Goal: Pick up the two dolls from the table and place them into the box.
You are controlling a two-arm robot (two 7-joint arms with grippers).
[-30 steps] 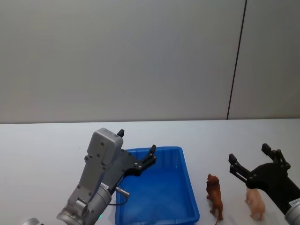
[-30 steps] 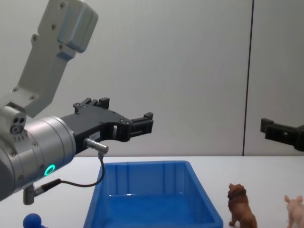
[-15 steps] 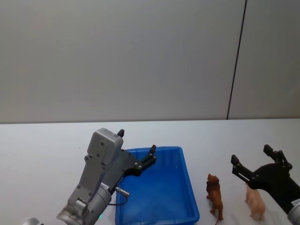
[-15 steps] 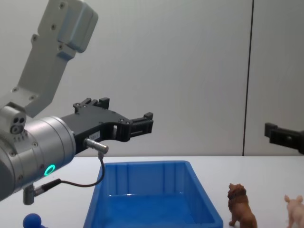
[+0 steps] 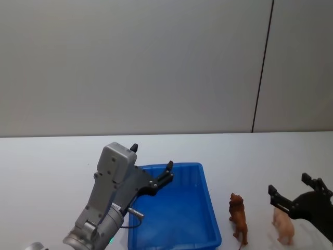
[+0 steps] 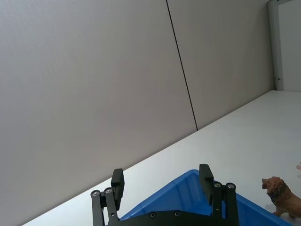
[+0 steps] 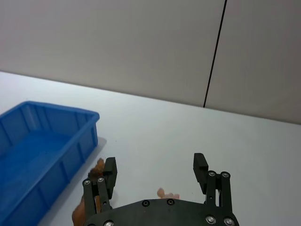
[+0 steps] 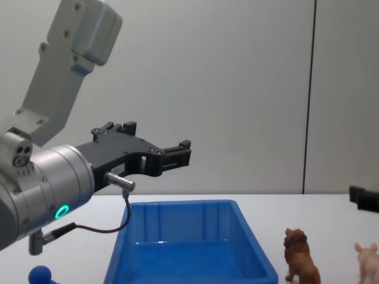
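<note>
Two dolls stand on the white table (image 5: 47, 156) to the right of the box: a reddish-brown lion (image 5: 238, 219) (image 8: 301, 257) (image 6: 282, 197) and a pale pink pig (image 5: 283, 227) (image 8: 368, 260) (image 7: 167, 193). The blue box (image 5: 208, 198) (image 8: 189, 248) (image 7: 42, 141) holds nothing. My right gripper (image 5: 289, 183) (image 7: 155, 162) hangs open just above the pig, with nothing between its fingers; one finger (image 8: 364, 198) enters the chest view's right edge. My left gripper (image 5: 152, 156) (image 8: 151, 136) (image 6: 161, 172) is open and held over the box's left part.
A small blue ball-shaped object (image 8: 41, 275) lies on the table left of the box. A grey wall with a dark vertical seam (image 5: 263, 67) stands behind the table. Bare tabletop stretches behind the box and the dolls.
My right gripper has dropped lower and shifted right, closer over the pig. The left arm, the box and both dolls have not moved.
</note>
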